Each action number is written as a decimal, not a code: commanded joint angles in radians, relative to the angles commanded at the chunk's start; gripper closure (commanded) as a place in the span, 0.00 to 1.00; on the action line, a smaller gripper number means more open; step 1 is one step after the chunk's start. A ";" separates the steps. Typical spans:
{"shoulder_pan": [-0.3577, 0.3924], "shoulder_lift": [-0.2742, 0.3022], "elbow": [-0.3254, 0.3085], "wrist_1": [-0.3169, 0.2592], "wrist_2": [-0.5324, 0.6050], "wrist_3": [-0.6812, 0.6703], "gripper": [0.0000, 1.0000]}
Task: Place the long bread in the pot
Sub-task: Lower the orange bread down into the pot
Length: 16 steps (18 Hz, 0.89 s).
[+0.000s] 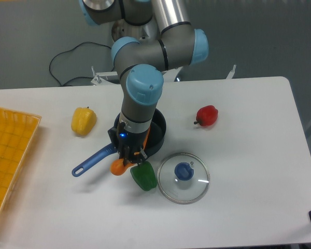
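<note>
The long bread shows as an orange rounded end beside the pot's blue handle, with another sliver of orange on the far side of the fingers. My gripper points down over it and is shut on its middle. The dark pot sits just behind the gripper. My wrist hides most of its left half.
A green pepper lies right next to the gripper's front. The glass lid with a blue knob is to its right. A yellow pepper sits at left, a red pepper at right, and an orange-yellow tray at the far left edge.
</note>
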 joint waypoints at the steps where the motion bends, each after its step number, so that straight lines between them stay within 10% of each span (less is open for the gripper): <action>1: -0.002 0.000 -0.002 0.000 0.000 0.005 0.86; 16: -0.002 0.011 -0.051 0.000 0.000 0.051 0.85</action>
